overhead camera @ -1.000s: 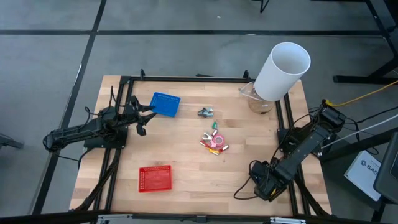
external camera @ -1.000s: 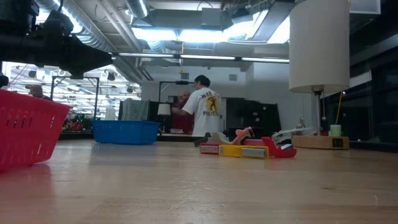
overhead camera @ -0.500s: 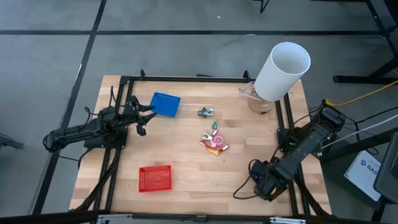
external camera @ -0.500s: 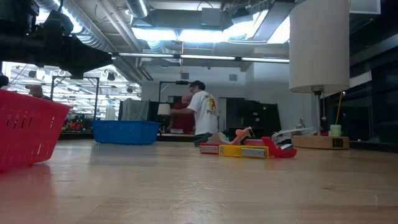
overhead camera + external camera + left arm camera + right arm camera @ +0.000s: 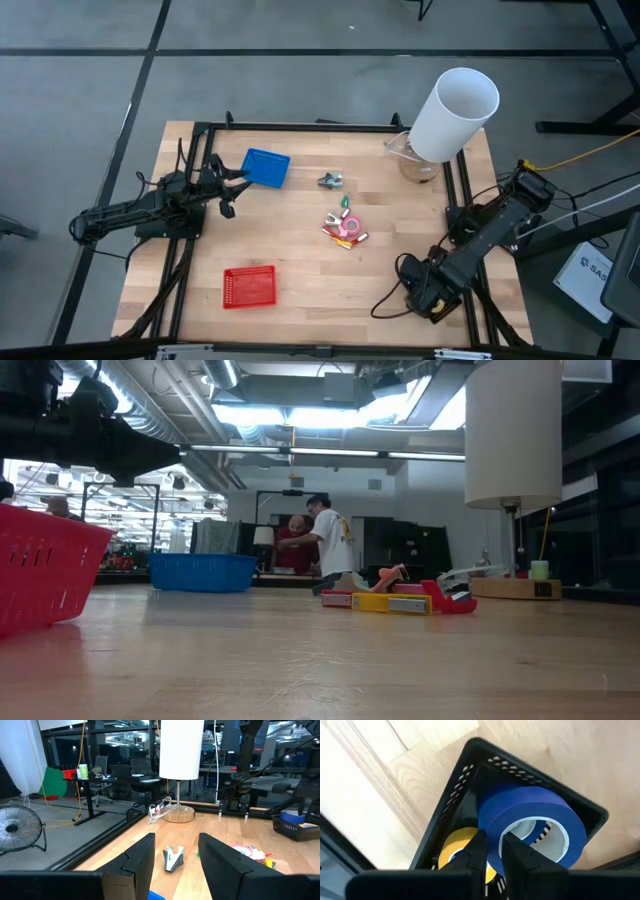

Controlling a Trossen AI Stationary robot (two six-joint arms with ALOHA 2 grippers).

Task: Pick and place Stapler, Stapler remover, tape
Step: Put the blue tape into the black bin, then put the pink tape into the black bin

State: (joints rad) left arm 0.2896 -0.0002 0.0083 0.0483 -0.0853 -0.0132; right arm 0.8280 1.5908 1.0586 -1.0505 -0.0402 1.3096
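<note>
My right gripper (image 5: 493,862) hangs at the table's near right corner (image 5: 422,292) over a black mesh basket (image 5: 470,757), shut on a blue tape roll (image 5: 530,812). A yellow tape roll (image 5: 452,847) lies in that basket beside it. My left gripper (image 5: 175,865) is open and waits by the blue basket (image 5: 266,167) at the left edge (image 5: 228,197). The silvery stapler remover (image 5: 331,180) rests on the wood ahead of it (image 5: 173,858). A pile with a pink tape roll (image 5: 347,226) and red and yellow staplers (image 5: 400,601) sits mid-table. My right gripper pinches the blue tape roll by its ring wall (image 5: 492,832), one finger (image 5: 515,855) toward the roll's hollow and the other (image 5: 472,855) outside it. The fingers come from above, pointing down. The roll stands tilted inside the black basket; whether it rests on the bottom I cannot tell.
A red basket (image 5: 249,287) stands near the table's near edge. A lamp with a tall white shade (image 5: 455,112) on a wooden base occupies the far right corner. Bare wood lies between the baskets and the pile. People (image 5: 320,540) stand in the room behind the table.
My right arm has shifted slightly toward the table's left at the near right corner, and its cable loop has moved with it. The people in the background have moved about.
</note>
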